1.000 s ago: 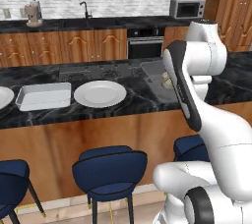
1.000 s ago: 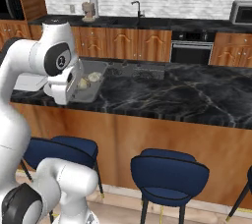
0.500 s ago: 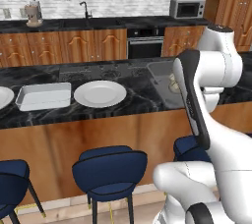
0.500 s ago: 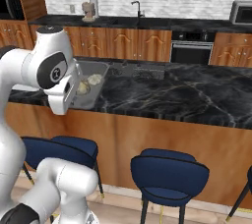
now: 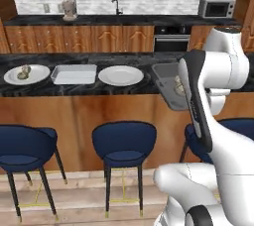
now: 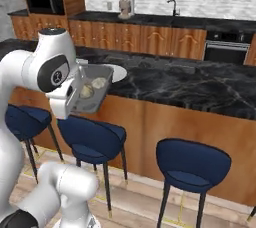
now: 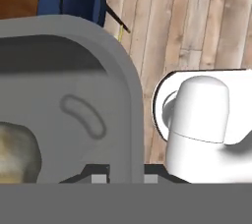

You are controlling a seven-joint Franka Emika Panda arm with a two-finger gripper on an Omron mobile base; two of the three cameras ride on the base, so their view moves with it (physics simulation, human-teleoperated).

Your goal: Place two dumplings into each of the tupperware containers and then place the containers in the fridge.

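Here, grey container clamped at its rim, off the counter edge.

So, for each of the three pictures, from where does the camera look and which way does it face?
Left base view: sits behind the arm on its left, faces the dark counter with a whitish container and two plates; the arm rises at right.
Right base view: sits behind on the right, faces the same counter; the arm rises at left, carrying the grey container with two dumplings.
Hand view: sits on the hand, looks down past the grey container's rim at a stool and wooden floor.
Both base views share the counter and grey container.
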